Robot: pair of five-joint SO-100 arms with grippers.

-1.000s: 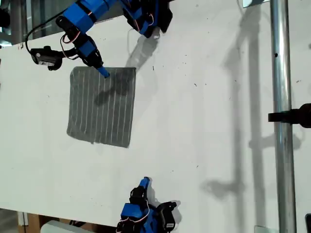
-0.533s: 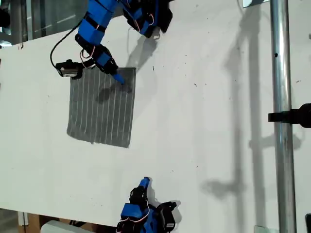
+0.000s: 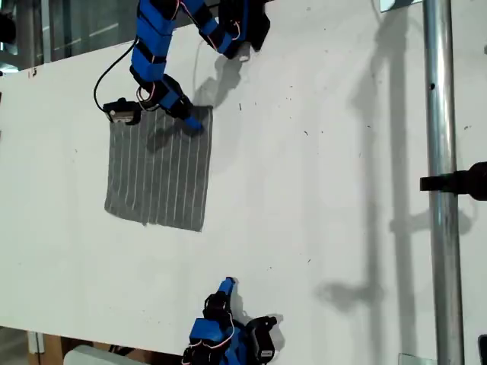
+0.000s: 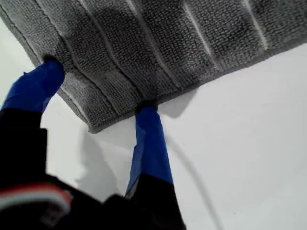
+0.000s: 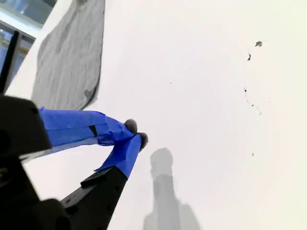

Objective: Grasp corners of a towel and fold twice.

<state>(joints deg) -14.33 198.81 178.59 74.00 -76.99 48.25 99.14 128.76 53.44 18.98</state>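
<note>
Grey striped cloth, the towel [image 3: 158,169], is being seen lying flat on the white surface [image 3: 327,190], toward the exterior view's left. My first gripper [image 4: 98,91] is being held spread apart at the towel's corner [image 4: 93,125], one fingertip [image 4: 45,79] on the cloth and the other at its edge, nothing clamped. My second gripper [image 5: 134,134] is being kept clenched and empty, well apart from the towel, near the exterior view's lower edge.
</note>
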